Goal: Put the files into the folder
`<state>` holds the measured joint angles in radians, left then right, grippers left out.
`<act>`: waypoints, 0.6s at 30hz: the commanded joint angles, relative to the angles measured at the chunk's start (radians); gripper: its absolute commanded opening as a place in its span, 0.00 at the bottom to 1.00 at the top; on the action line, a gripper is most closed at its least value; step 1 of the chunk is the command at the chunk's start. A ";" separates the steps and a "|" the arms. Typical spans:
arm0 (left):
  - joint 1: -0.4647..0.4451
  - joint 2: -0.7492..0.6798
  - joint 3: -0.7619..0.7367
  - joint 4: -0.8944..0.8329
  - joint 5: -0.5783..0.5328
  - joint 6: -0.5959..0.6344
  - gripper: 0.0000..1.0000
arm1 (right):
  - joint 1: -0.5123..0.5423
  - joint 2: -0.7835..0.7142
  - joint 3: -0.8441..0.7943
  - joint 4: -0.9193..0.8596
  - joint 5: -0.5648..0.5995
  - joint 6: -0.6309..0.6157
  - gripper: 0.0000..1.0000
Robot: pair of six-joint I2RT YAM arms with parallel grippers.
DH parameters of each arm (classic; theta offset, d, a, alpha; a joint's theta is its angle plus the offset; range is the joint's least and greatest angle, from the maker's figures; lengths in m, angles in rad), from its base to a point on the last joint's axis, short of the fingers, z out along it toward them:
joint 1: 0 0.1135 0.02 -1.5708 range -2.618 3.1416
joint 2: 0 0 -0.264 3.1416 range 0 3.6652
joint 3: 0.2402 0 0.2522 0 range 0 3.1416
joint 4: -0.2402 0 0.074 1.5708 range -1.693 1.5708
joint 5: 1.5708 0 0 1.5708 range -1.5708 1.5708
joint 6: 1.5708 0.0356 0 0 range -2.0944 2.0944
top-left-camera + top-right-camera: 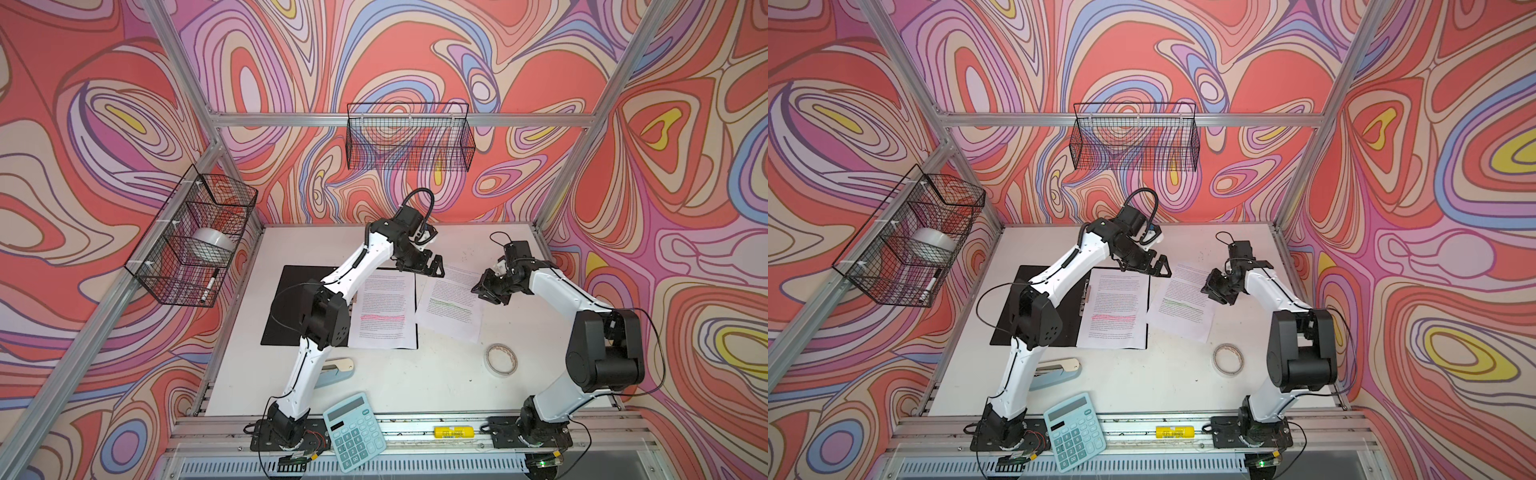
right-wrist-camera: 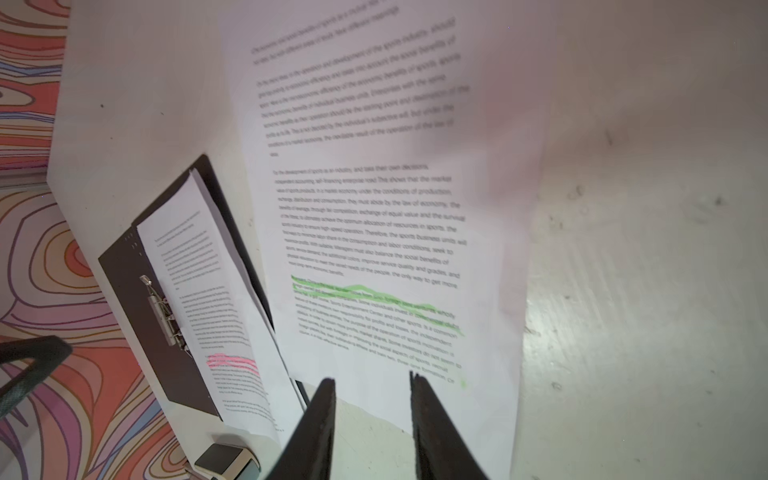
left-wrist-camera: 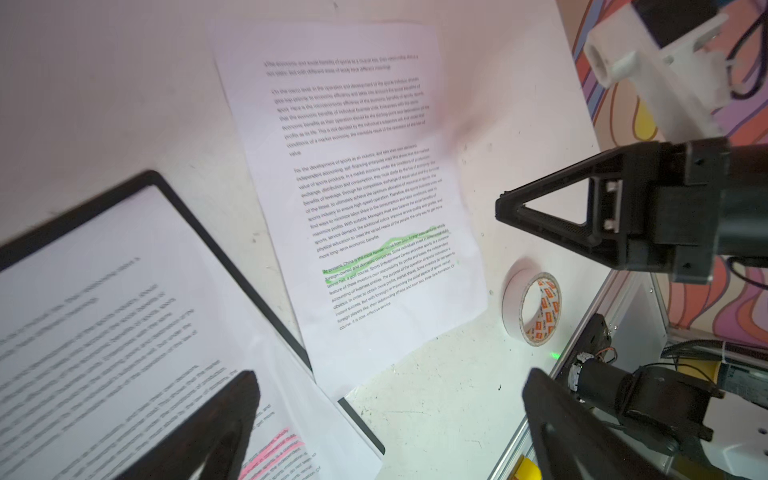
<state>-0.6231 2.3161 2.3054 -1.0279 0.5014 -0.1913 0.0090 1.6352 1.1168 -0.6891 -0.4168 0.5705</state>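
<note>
- Files (image 1: 386, 291): split in two spots. The pink-marked sheet (image 1: 382, 328) lies flat on the right half of the open folder (image 1: 291, 291). The green-marked sheet (image 1: 451, 307) is on the table (image 1: 415, 386) just right of it, skewed, with its near left corner lapping over the folder's right edge.
- The right gripper (image 1: 487, 289) hangs over the right edge of the green-marked sheet, jaws partly apart with nothing between them. Can't tell if the tips touch the paper.
- The left gripper (image 1: 424, 268) is spread wide and empty, above the far right corner of the folder, by the gap between the two sheets.
- Room: there's bare table far and right of the green-marked sheet. A tape roll (image 1: 501, 359) sits near-right of it, apart. The folder's left half is bare black.
- Hidden stuff: the left arm (image 1: 353, 266) covers the folder's spine in a top view, though the clip (image 2: 164, 311) shows in the right wrist view. The print is too blurry to read, and I can't tell how many sheets sit under the pink one.
- Looks: white pages, black text, one pink highlight band, one green.
</note>
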 commanded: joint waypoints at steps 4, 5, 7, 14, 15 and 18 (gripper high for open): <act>-0.044 0.096 0.044 -0.085 -0.015 0.002 1.00 | -0.054 -0.054 -0.118 0.009 -0.008 0.009 0.33; -0.049 0.107 0.045 -0.091 -0.020 -0.004 1.00 | -0.063 -0.061 -0.131 0.010 -0.008 0.007 0.33; -0.053 0.125 0.045 -0.095 -0.034 -0.020 1.00 | -0.078 -0.073 -0.153 0.009 -0.003 0.004 0.33; -0.065 0.165 0.047 -0.092 -0.062 -0.040 1.00 | -0.114 -0.081 -0.215 0.021 -0.014 -0.009 0.35; -0.067 0.172 0.050 -0.093 -0.062 -0.040 1.00 | -0.117 -0.078 -0.223 0.028 -0.023 -0.009 0.35; -0.072 0.187 0.057 -0.098 -0.063 -0.046 1.00 | -0.125 -0.066 -0.244 0.056 -0.040 -0.004 0.35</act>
<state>-0.6842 2.4756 2.3302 -1.0847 0.4541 -0.2218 -0.1059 1.5681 0.8917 -0.6662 -0.4358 0.5697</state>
